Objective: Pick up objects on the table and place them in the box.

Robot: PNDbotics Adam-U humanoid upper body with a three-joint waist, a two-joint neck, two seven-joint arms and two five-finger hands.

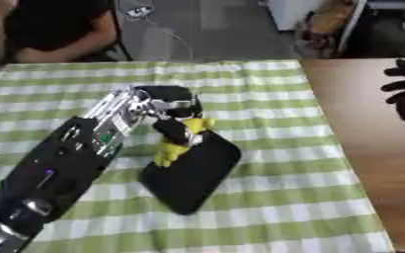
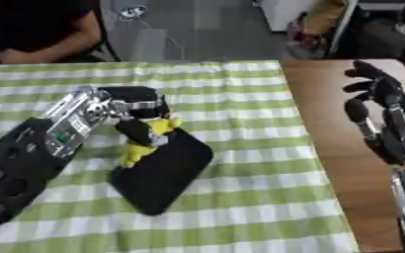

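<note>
— What's the left hand (image 1: 173,116) doing?

— Its fingers are curled round a yellow toy (image 1: 182,141). The toy sits directly under the fingers, at the far-left edge of the black box (image 1: 197,173), touching it; whether it is resting on the box or just lifted I can't tell.

— And the box itself?

— A flat black shape lying askew on the cloth, stretching from beneath the hand toward the robot and a little to the hand's right.

— The other hand?

— The right hand (image 2: 381,116) is well off to the right of the working hand, fingers up and relaxed, holding nothing. It is over the bare brown table (image 2: 327,99) rather than the cloth.

— Tell me about the surface.

— A green-and-white checked tablecloth (image 1: 266,207) covers most of the table, under the left hand and all round it — the uncovered wood shows only as a strip on the right.

— The room beyond?

— Past the hand, at the far edge, a grey floor (image 1: 215,24) and dark furniture at the upper right.
</note>
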